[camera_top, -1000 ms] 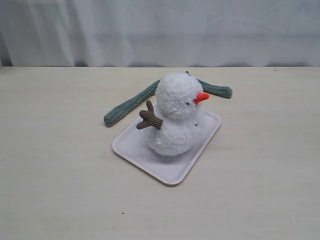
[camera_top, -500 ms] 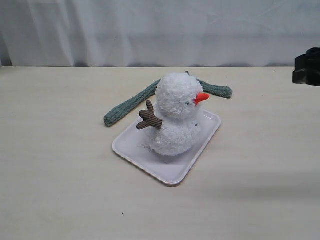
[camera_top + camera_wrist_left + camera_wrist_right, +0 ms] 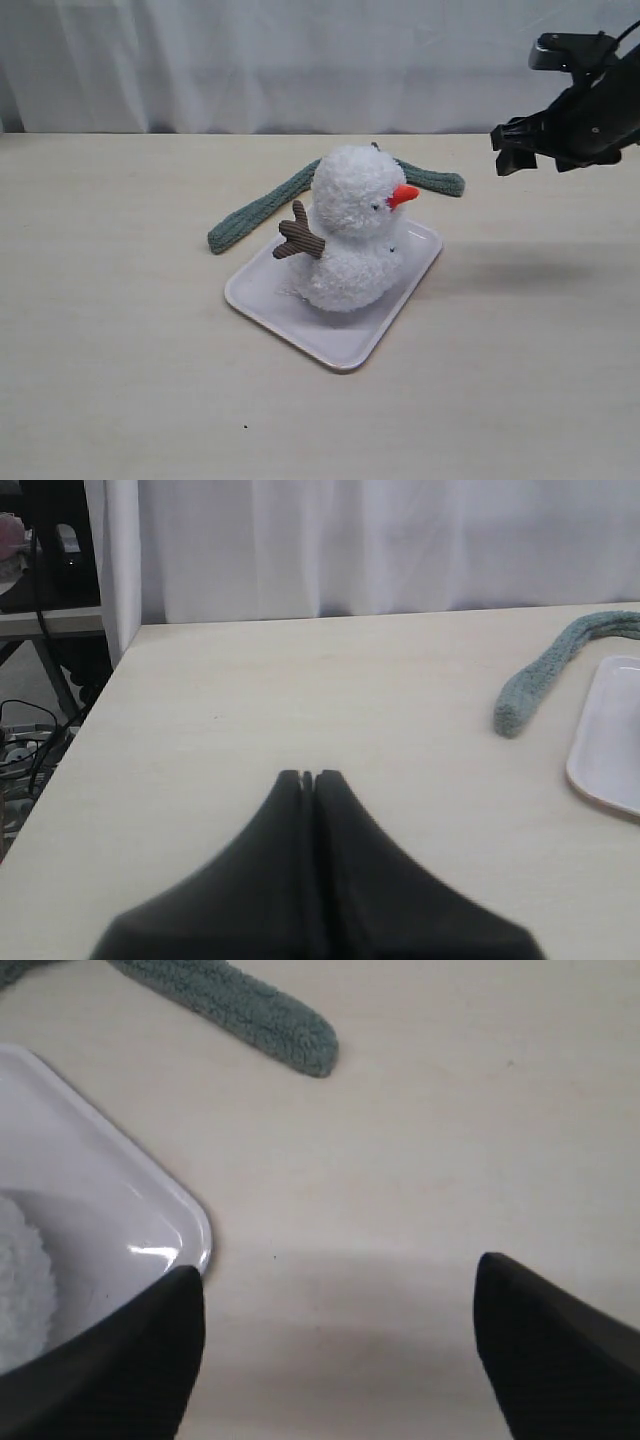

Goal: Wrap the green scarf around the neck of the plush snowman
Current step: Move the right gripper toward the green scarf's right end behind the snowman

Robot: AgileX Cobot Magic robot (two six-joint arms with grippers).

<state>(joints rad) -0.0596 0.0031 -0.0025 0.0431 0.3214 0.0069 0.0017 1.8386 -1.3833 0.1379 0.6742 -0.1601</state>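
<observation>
Pale wood-grain tabletop, white curtain along the far edge. White tray near centre, set diagonally, with the plush snowman standing upright on it, orange nose pointing right. Green scarf flat on the tabletop at the far side of the snowman, passing behind the head, one end off the left of the tray, the other out to the right; not around the snowman's neck.

Exterior view only: whole snowman and right tool, held above the tabletop at far right, to the right of the scarf's right end and apart from it. Left tool out of that view.

Left wrist view only: left tool, tips pressed together, gripping nothing, over bare tabletop near the left edge; scarf's left end and tray rim ahead, well apart from it.

Right wrist view only: right tool spread wide and empty, with the scarf's rounded end, a tray corner and a bit of white plush below it, touching none.

Broad open tabletop left, right and near of the tray.
</observation>
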